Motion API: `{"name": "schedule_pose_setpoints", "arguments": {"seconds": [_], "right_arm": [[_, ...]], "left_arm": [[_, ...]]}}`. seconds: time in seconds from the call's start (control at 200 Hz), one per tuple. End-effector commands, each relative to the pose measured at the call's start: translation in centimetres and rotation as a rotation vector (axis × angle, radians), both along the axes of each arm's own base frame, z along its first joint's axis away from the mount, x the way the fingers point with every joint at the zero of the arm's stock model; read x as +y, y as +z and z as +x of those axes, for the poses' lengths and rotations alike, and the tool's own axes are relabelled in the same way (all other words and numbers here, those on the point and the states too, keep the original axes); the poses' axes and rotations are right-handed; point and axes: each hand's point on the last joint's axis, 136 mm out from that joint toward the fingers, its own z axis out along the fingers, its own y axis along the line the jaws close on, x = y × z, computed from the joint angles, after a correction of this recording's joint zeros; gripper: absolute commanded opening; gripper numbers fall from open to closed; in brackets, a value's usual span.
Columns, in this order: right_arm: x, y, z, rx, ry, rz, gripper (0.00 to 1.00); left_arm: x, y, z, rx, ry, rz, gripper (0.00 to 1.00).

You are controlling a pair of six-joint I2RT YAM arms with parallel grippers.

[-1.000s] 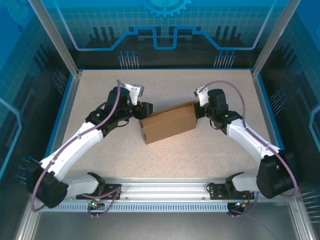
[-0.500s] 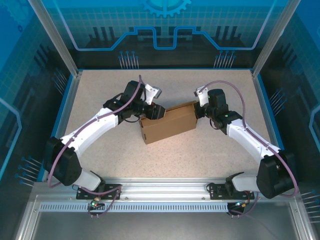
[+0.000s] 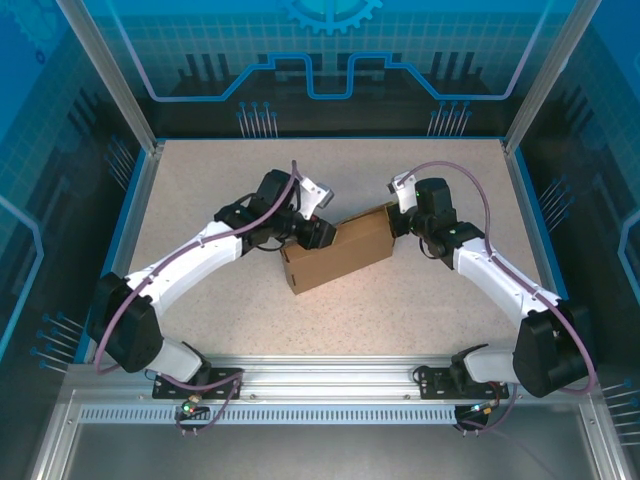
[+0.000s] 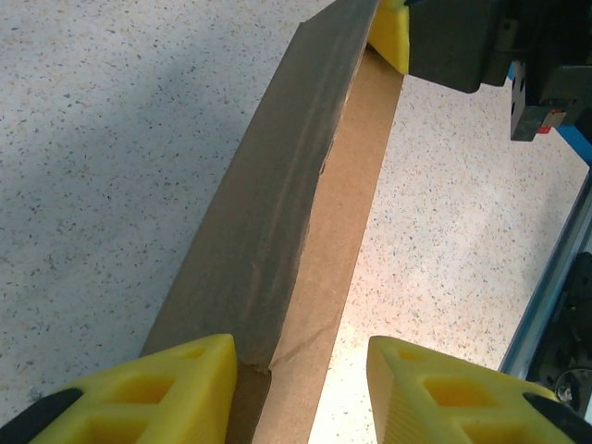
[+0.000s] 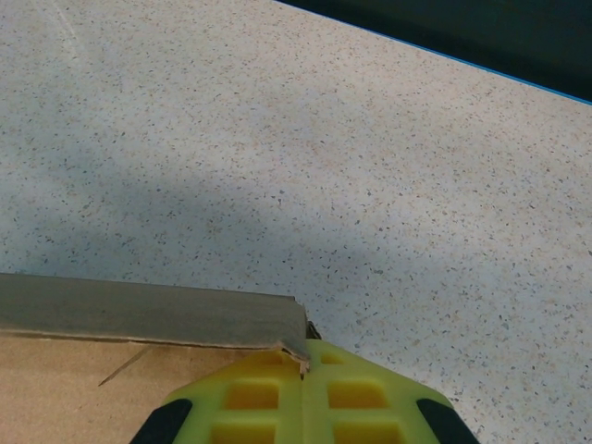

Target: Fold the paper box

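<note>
The paper box (image 3: pixel 340 255), a deep brown cardboard box, lies slantwise in the middle of the table. My left gripper (image 3: pixel 322 233) is at its back-left edge. In the left wrist view the box's upright rear wall (image 4: pixel 277 213) runs between the yellow fingers (image 4: pixel 185 388). The left finger touches the wall, the right one stands apart from it, and the left gripper (image 4: pixel 301 350) is open. My right gripper (image 3: pixel 398 222) is at the box's back-right corner. In the right wrist view the right gripper (image 5: pixel 305 356) is shut, with the wall's corner (image 5: pixel 277 324) nipped at its tips.
The speckled table (image 3: pixel 420 300) has a raised blue rim (image 3: pixel 135 210) on three sides. Metal posts (image 3: pixel 110 75) stand at the back corners, and a rail (image 3: pixel 330 375) with the arm bases runs along the near edge. Open tabletop lies around the box.
My left arm has swung right and reached over the box's back-left edge, its jaws narrowing round the rear wall. The box has turned slightly. The right arm has stayed still.
</note>
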Motion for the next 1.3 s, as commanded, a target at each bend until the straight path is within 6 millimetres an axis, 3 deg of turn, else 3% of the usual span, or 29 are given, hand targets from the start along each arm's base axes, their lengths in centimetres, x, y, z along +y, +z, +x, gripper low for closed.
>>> {"name": "schedule_pose_setpoints", "arguments": {"seconds": [0.0, 0.35, 0.625, 0.765, 0.9, 1.081, 1.296], "right_arm": [[0.6, -1.9, -1.8, 0.094, 0.031, -0.017, 0.09], [0.5, 0.8, -2.6, 0.087, 0.054, -0.026, 0.31], [-0.1, 3.7, -3.9, 0.071, 0.073, -0.021, 0.42], [0.1, 5.3, -3.0, 0.092, 0.087, 0.085, 0.48], [0.5, 5.0, -1.1, 0.165, 0.086, 0.177, 0.5], [0.4, 2.5, 1.2, 0.257, 0.064, 0.191, 0.52], [-0.7, -0.9, 1.4, 0.34, 0.025, 0.189, 0.52]], "left_arm": [[0.0, -3.0, -1.4, 0.019, -0.041, 0.077, 0.43], [0.3, -5.8, -2.3, 0.012, -0.038, 0.169, 0.42], [0.3, -6.0, -2.6, 0.003, -0.043, 0.181, 0.42], [0.4, -5.9, -2.8, -0.004, -0.045, 0.179, 0.42], [0.5, -5.8, -2.8, -0.01, -0.046, 0.179, 0.42], [0.4, -5.6, -2.7, -0.016, -0.049, 0.174, 0.42], [0.2, -5.5, -2.7, -0.017, -0.05, 0.17, 0.43]]}}
